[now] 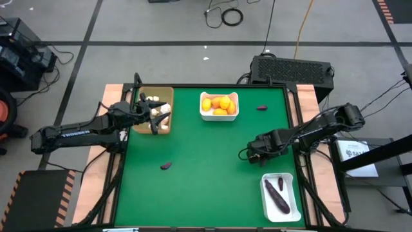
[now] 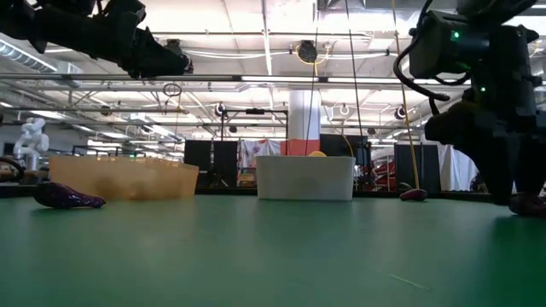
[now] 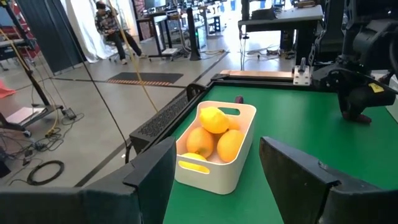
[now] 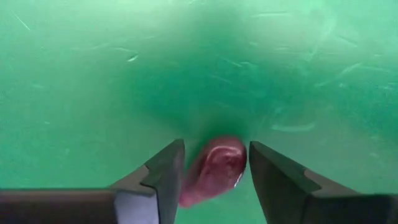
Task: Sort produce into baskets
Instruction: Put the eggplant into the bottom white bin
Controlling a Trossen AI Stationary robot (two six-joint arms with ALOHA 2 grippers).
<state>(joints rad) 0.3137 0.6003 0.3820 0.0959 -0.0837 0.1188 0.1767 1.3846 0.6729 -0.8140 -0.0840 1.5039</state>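
My right gripper (image 1: 250, 154) points down at the green mat near the right side, closing on a small dark purple piece (image 4: 214, 167). My left gripper (image 1: 158, 120) hangs open and holds nothing above the tan tray (image 1: 166, 92), which holds white garlic bulbs (image 1: 153, 100). The far white bin (image 1: 219, 116) holds orange-yellow fruits (image 3: 214, 134). The near-right white bin (image 1: 293, 200) holds purple eggplants (image 1: 275, 193). One loose purple piece (image 1: 166, 165) lies on the mat at near left. Another loose purple piece (image 1: 261, 107) lies at far right. My right gripper has the small purple piece between its two fingers (image 4: 165, 171), which come from above and point down. The fingers stand at the piece's two sides (image 4: 239, 163). The piece lies on the mat.
Bare green mat stretches across the middle and along the near edge (image 1: 212, 206). The mat sits in a dark frame with wooden side strips (image 1: 312, 96). A black box (image 1: 293, 67) stands behind the far edge.
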